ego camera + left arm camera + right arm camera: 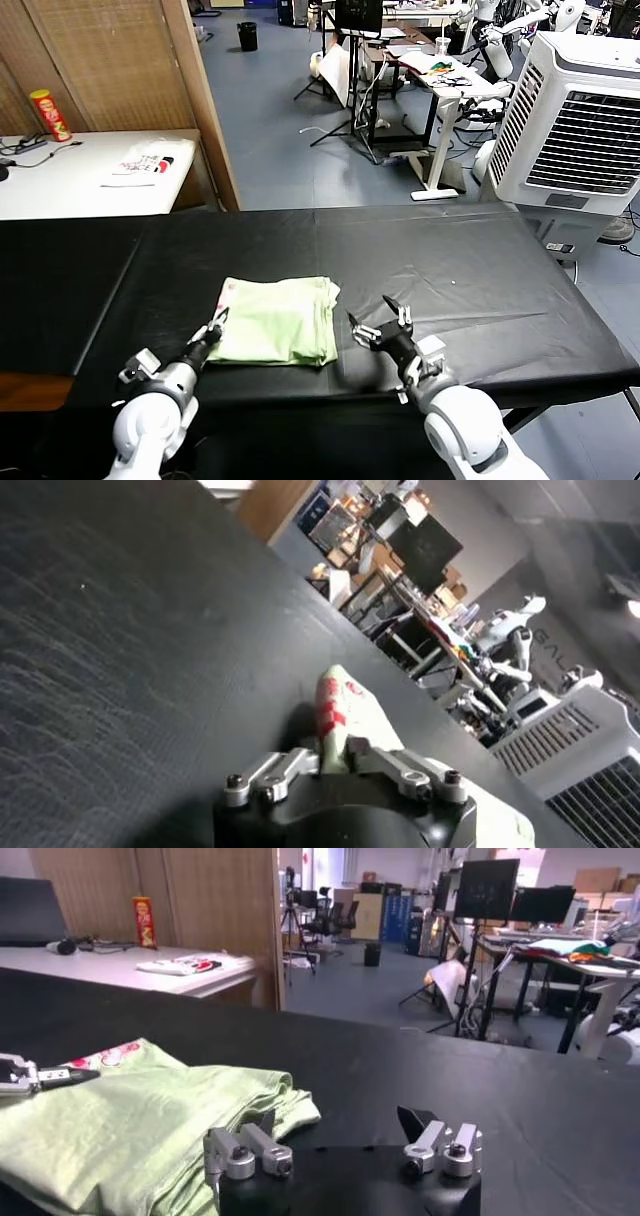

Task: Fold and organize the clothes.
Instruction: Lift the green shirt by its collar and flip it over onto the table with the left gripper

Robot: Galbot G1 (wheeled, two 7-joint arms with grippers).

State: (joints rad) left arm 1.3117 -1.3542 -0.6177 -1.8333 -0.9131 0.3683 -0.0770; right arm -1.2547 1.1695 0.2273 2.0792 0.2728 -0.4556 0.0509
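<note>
Left claw point(216, 327) pinches the near-left edge of the folded T-shirt point(275, 320), which lies at its 2 o'clock on the black worktop point(460, 270) (long axis left-right). Right claw point(379, 322), spread, waits at the shirt's 3 o'clock.

Long tabletop point(470, 270) under a black, slightly creased cover, a folded pale green T-shirt point(275, 322) lying flat on it near the front edge, left of the middle, red-and-white print at its left end, bare black cloth all round
</note>
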